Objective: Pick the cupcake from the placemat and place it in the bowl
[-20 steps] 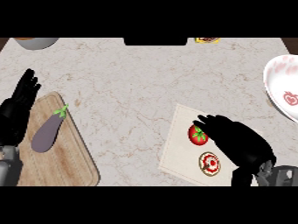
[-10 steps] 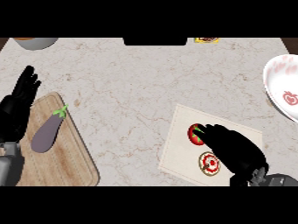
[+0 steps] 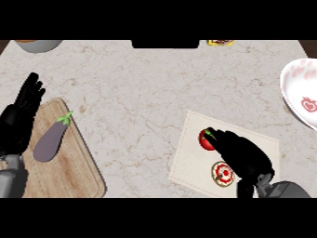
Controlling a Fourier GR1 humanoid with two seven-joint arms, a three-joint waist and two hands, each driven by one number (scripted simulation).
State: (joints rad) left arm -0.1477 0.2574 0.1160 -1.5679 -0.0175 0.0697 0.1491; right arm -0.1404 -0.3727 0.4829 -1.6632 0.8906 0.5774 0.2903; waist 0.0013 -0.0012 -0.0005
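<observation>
The cupcake [image 3: 221,173], seen from above with white icing and a red centre, sits on the cream placemat [image 3: 188,162] near its front. Just behind it lies a red tomato [image 3: 205,140] with a green stem. My right hand [image 3: 244,157] hovers over the placemat with relaxed fingers; its fingertips reach the tomato's right side and its palm lies beside the cupcake's right edge. It holds nothing. The white bowl [image 3: 310,104] with red fruit prints stands at the right edge. My left hand [image 3: 15,122] rests open at the far left, fingers up.
A purple eggplant [image 3: 51,142] lies on a wooden cutting board [image 3: 75,172] at the left. At the back edge are a grey bowl [image 3: 38,44], a dark object [image 3: 164,43] and a small item [image 3: 221,42].
My right hand has moved mainly left, so its fingertips now lie at the tomato and its palm beside the cupcake. The left hand has barely shifted.
</observation>
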